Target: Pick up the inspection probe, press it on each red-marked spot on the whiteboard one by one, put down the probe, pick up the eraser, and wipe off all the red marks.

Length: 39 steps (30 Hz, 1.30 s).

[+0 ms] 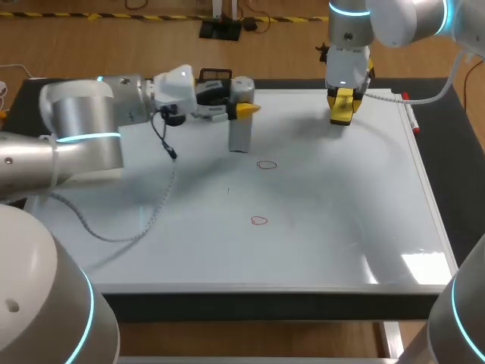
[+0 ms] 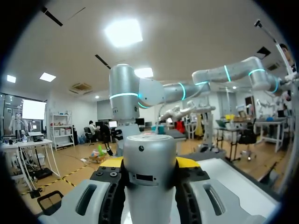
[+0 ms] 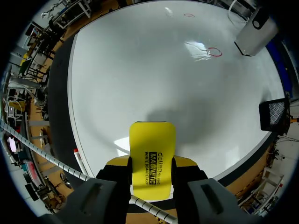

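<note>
Head view: the left gripper [image 1: 244, 106] is clenched on the inspection probe [image 1: 240, 135], whose long axis stands upright over the whiteboard [image 1: 341, 227]; whether its lower end touches I cannot tell; the nearer red mark [image 1: 266, 164] lies just beside that end, toward the robot and slightly right; the second red mark [image 1: 259, 221] lies farther that way; the right gripper [image 1: 343, 100] grasps the eraser [image 1: 341, 115] near the far edge.
</note>
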Motion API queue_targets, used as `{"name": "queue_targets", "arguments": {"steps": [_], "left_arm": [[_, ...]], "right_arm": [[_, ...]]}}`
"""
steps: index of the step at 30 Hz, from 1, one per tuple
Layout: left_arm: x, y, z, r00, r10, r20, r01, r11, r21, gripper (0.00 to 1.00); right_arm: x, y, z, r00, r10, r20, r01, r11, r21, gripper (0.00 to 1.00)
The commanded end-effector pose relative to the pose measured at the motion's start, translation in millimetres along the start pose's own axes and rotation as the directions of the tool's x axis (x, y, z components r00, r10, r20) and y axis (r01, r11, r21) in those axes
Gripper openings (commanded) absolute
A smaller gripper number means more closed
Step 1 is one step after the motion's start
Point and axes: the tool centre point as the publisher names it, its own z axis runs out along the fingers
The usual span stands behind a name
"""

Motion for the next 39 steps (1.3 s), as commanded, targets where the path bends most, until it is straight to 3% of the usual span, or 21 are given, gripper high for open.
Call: {"name": "queue_targets", "arguments": {"steps": [1,11,20,30,39], "left_arm": [[-0.6,-14.8,-42,1.0,0.011,0.02,-0.011,1.0,0.002,0.0],[-12.3,-30.0,-117,0.992,0.037,0.118,-0.04,0.999,0.025,0.0],[-15.5,-32.8,-173,0.979,0.053,0.197,-0.06,0.998,0.028,0.0],[-13.4,-36.9,-204,0.971,0.063,0.231,-0.07,0.997,0.022,0.0],[-13.4,-36.9,-204,0.971,0.063,0.231,-0.07,0.997,0.022,0.0]], "right_arm": [[0,-1,-1,1.0,-0.002,-0.004,0.002,1.0,0.0,0.0],[0,-1,-1,1.0,-0.002,-0.004,0.002,1.0,0.0,0.0],[0,-1,-1,1.0,-0.002,-0.004,0.002,1.0,0.0,0.0],[0,-1,-1,1.0,-0.002,-0.004,0.002,1.0,0.0,0.0],[-2,1,-2,1.0,-0.01,-0.007,0.01,1.0,0.003,0.0]]}}
